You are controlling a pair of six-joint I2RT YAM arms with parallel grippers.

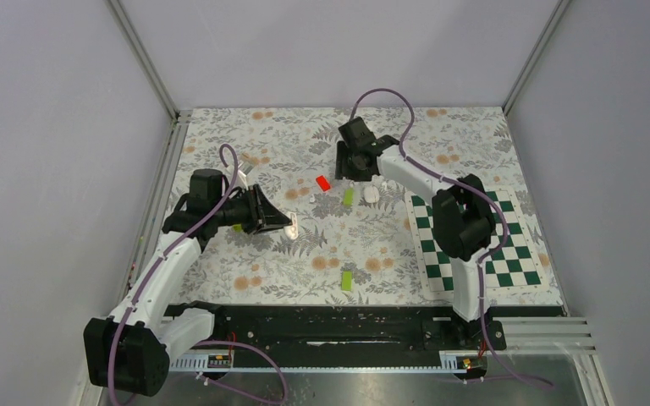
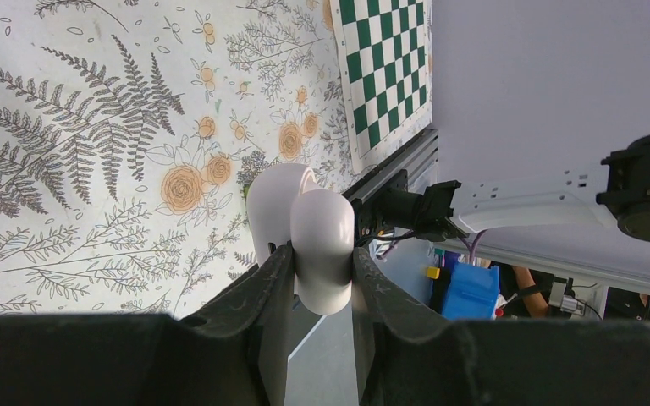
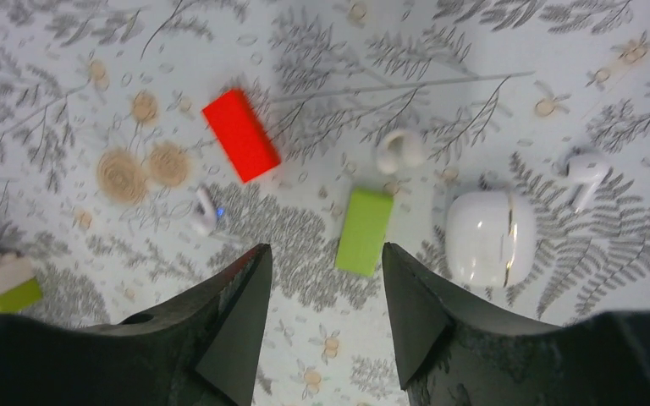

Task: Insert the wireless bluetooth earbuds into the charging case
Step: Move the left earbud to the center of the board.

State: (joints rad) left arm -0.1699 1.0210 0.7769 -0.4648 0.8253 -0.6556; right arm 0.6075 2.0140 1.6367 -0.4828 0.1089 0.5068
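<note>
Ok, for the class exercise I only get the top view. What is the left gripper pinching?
Observer: The left gripper is shut on a glossy white two-lobed shell.
Operator: And under the right gripper?
Observer: The right gripper is open above a green block, beside a closed white case.
Operator: Any earbuds out?
Observer: One earbud beyond that case, another earbud near the red block.
</note>
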